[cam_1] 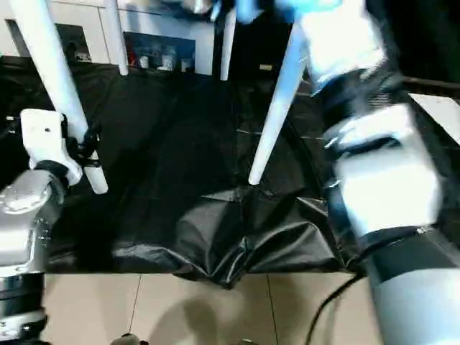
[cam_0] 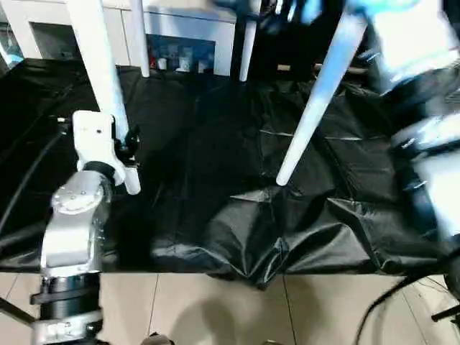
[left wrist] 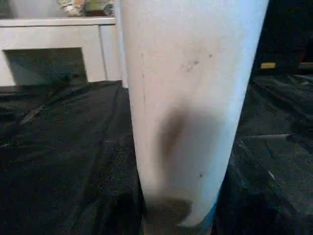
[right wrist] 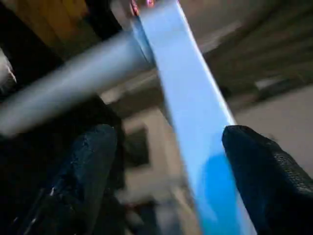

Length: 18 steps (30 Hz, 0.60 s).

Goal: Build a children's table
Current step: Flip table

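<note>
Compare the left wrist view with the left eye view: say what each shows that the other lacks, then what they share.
Left wrist view alone: the near-left leg up close, with grey smudges and a dark shadow patch near its lower end.

Left eye view alone: the left gripper closed around that leg, the silver left forearm, three more white legs, including a slanted one whose tip sits above the cloth, the blurred right arm, and the tiled floor.

Both: the near-left leg, the black cloth and the white cabinet behind.
</note>
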Tool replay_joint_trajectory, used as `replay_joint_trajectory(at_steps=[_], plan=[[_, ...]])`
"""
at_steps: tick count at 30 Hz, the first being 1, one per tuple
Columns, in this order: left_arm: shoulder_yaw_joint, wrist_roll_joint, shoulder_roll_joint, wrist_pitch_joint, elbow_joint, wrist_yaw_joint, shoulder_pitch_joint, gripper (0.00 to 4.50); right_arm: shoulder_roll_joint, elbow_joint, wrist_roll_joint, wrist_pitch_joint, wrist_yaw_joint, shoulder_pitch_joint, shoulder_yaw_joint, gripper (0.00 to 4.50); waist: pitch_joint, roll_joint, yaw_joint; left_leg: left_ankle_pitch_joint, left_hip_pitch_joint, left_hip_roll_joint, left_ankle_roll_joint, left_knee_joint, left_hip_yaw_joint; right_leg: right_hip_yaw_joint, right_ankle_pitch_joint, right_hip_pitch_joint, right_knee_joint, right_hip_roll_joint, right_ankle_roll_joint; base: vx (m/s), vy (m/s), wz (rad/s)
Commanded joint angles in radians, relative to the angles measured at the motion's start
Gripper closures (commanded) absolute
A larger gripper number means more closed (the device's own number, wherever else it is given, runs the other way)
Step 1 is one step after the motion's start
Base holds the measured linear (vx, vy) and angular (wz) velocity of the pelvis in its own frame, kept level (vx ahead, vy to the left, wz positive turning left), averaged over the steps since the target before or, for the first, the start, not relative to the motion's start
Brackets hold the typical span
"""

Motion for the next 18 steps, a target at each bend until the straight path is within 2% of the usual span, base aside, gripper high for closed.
replay_joint_trajectory(at_steps=[1,2,3,4,5,6,7,8,9,10,11,12,13,14,15,16,17,18], plan=[[-0.031,0.009,0.028,-0.001,0.049,-0.041,0.023,2.87,-0.012,-0.107,0.118,0.082,0.025,0.032,-0.074,0.75,-0.066,0.027,-0.002,-0.177,0.014,0.014,0.036,-0.088,0.006,0.058,-0.067,0.045,-0.086,-0.048,-0.224,0.0,0.0,0.0],[-0.031,0.008,0.038,-0.005,0.053,-0.05,0.026,2.87,-0.01,-0.139,0.146,0.107,0.028,0.047,-0.089,0.75,-0.068,0.029,0.002,-0.163,0.016,0.015,0.036,-0.088,0.005,0.059,-0.049,0.047,-0.084,-0.05,-0.224,0.0,0.0,0.0],[-0.029,-0.012,0.06,-0.008,0.053,-0.091,0.036,2.87,-0.017,-0.219,0.192,0.161,0.025,0.094,-0.107,0.75,-0.071,0.029,0.002,-0.141,0.016,0.016,0.034,-0.088,0.005,0.058,-0.01,0.049,-0.079,-0.047,-0.226,0.0,0.0,0.0],[-0.028,-0.019,0.068,-0.009,0.054,-0.103,0.039,2.87,-0.02,-0.245,0.205,0.179,0.024,0.111,-0.113,0.75,-0.069,0.03,0.007,-0.137,0.018,0.013,0.032,-0.09,0.006,0.058,0.005,0.051,-0.081,-0.046,-0.223,0.0,0.0,0.0],[-0.021,-0.042,0.092,-0.009,0.059,-0.144,0.048,2.87,-0.031,-0.324,0.234,0.231,0.017,0.173,-0.12,0.75,-0.069,0.028,0.006,-0.134,0.018,0.014,0.028,-0.092,0.006,0.058,0.01,0.052,-0.079,-0.047,-0.223,0.0,0.0,0.0],[-0.018,-0.052,0.107,-0.009,0.064,-0.165,0.053,2.87,-0.038,-0.371,0.246,0.26,0.011,0.212,-0.121,0.75,-0.069,0.033,0.009,-0.132,0.023,0.013,0.018,-0.095,0.005,0.057,0.018,0.054,-0.082,-0.046,-0.216,0.0,0.0,0.0],[-0.016,-0.055,0.123,-0.012,0.071,-0.183,0.059,2.87,-0.044,-0.418,0.257,0.286,0.003,0.254,-0.122,0.75,-0.07,0.031,0.004,-0.136,0.022,0.011,0.009,-0.097,0.005,0.058,0.024,0.058,-0.083,-0.044,-0.217,0.0,0.0,0.0],[-0.009,-0.058,0.138,-0.019,0.079,-0.196,0.064,2.87,-0.049,-0.477,0.275,0.326,-0.012,0.306,-0.125,0.75,-0.071,0.03,0.005,-0.124,0.021,0.009,0.005,-0.096,0.005,0.059,0.033,0.061,-0.083,-0.045,-0.212,0.0,0.0,0.0],[-0.004,-0.058,0.146,-0.024,0.085,-0.2,0.066,2.87,-0.05,-0.506,0.285,0.347,-0.02,0.332,-0.127,0.75,-0.075,0.039,0.008,-0.097,0.025,0.009,0.002,-0.095,0.005,0.061,0.072,0.061,-0.08,-0.046,-0.209,0.0,0.0,0.0],[0.007,-0.057,0.16,-0.033,0.095,-0.202,0.067,2.87,-0.051,-0.565,0.304,0.382,-0.039,0.386,-0.13,0.75,-0.074,0.035,0.005,-0.09,0.021,0.006,-0.002,-0.097,0.004,0.06,0.081,0.066,-0.083,-0.043,-0.207,0.0,0.0,0.0],[0.017,-0.058,0.179,-0.044,0.11,-0.205,0.068,2.87,-0.053,-0.646,0.325,0.427,-0.061,0.454,-0.132,0.75,-0.076,0.031,0.007,-0.103,0.025,0.005,-0.004,-0.097,0.007,0.062,0.072,0.064,-0.085,-0.043,-0.202,0.0,0.0,0.0],[0.023,-0.061,0.189,-0.053,0.12,-0.209,0.069,2.87,-0.057,-0.694,0.334,0.449,-0.071,0.494,-0.13,0.75,-0.074,0.036,0.008,-0.103,0.025,0.003,-0.007,-0.098,0.005,0.063,0.066,0.066,-0.085,-0.043,-0.198,0.0,0.0,0.0],[0.025,-0.062,0.194,-0.056,0.125,-0.211,0.068,2.87,-0.059,-0.714,0.338,0.459,-0.076,0.511,-0.129,0.75,-0.073,0.033,0.008,-0.128,0.025,0.003,-0.011,-0.101,0.007,0.064,0.029,0.068,-0.092,-0.045,-0.187,0.0,0.0,0.0],[0.028,-0.065,0.199,-0.061,0.133,-0.215,0.068,2.52,-0.062,-0.742,0.347,0.474,-0.081,0.535,-0.129,0.75,-0.073,0.029,0.007,-0.137,0.024,0.002,-0.013,-0.102,0.007,0.065,0.012,0.069,-0.091,-0.045,-0.183,0.0,0.0,0.0],[0.035,-0.079,0.213,-0.063,0.146,-0.23,0.069,2.52,-0.069,-0.816,0.368,0.515,-0.1,0.6,-0.132,0.75,-0.068,0.026,0.007,-0.152,0.027,-0.002,-0.018,-0.104,0.009,0.069,-0.064,0.069,-0.102,-0.042,-0.161,0.0,0.0,0.0],[0.041,-0.09,0.225,-0.063,0.159,-0.241,0.07,2.52,-0.073,-0.876,0.386,0.552,-0.12,0.652,-0.138,0.75,-0.068,0.044,0.013,-0.162,0.032,0.0,-0.019,-0.106,0.007,0.071,-0.077,0.064,-0.102,-0.045,-0.159,0.0,0.0,0.0],[0.045,-0.09,0.235,-0.072,0.172,-0.238,0.07,2.52,-0.075,-0.925,0.404,0.583,-0.141,0.694,-0.145,0.75,-0.066,0.035,0.009,-0.167,0.029,0.001,-0.017,-0.111,0.007,0.073,-0.105,0.067,-0.109,-0.043,-0.139,0.0,0.0,0.0],[0.057,-0.084,0.25,-0.089,0.195,-0.227,0.069,2.11,-0.077,-0.989,0.426,0.613,-0.173,0.763,-0.159,0.75,-0.064,0.042,0.012,-0.17,0.029,0.0,-0.024,-0.115,0.005,0.075,-0.129,0.067,-0.117,-0.041,-0.119,0.0,0.0,0.0]])
